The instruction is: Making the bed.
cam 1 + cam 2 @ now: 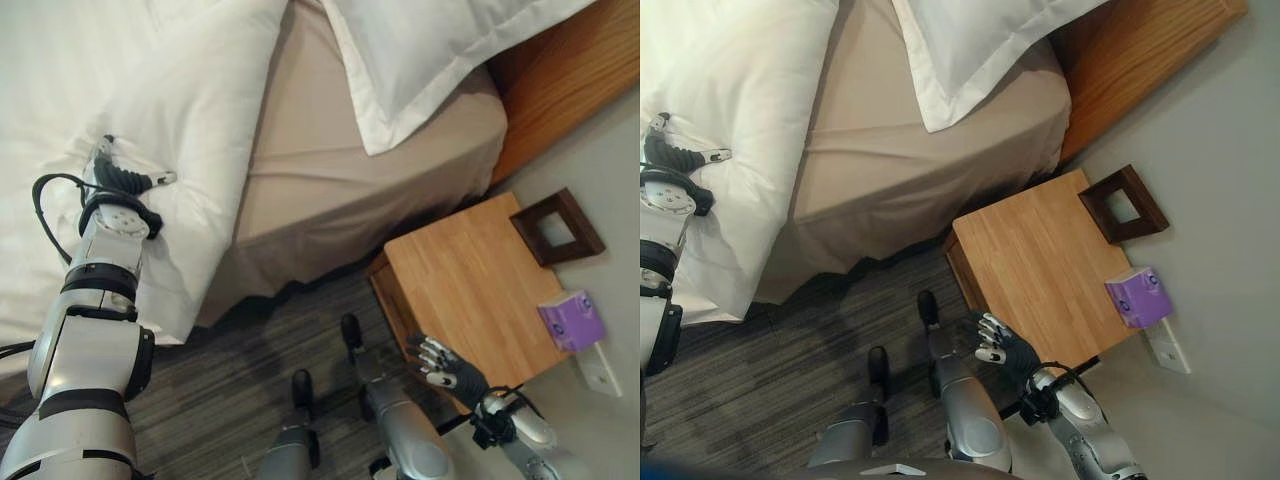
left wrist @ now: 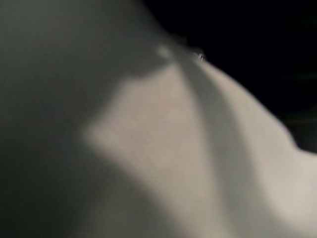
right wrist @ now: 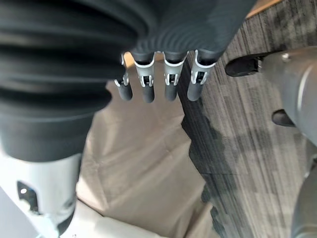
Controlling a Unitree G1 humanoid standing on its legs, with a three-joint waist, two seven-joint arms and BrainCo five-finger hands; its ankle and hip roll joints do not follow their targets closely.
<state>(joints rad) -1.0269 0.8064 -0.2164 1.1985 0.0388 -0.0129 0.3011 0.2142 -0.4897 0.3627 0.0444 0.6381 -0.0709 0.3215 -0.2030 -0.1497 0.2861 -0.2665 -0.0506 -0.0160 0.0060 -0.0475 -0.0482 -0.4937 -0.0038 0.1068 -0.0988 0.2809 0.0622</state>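
My left hand is pushed into the white blanket at the bed's side to pull it, fingers visible, while my right hand hangs loose and empty near the table.

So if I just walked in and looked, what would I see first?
Probably the big white duvet bunched on the bed, with the robot's left hand reaching into its folds, fingers visible against the cloth. Next, the bare beige sheet beside it and a white pillow at the wooden headboard. Then the little purple tissue box on the wooden nightstand, near the right hand.
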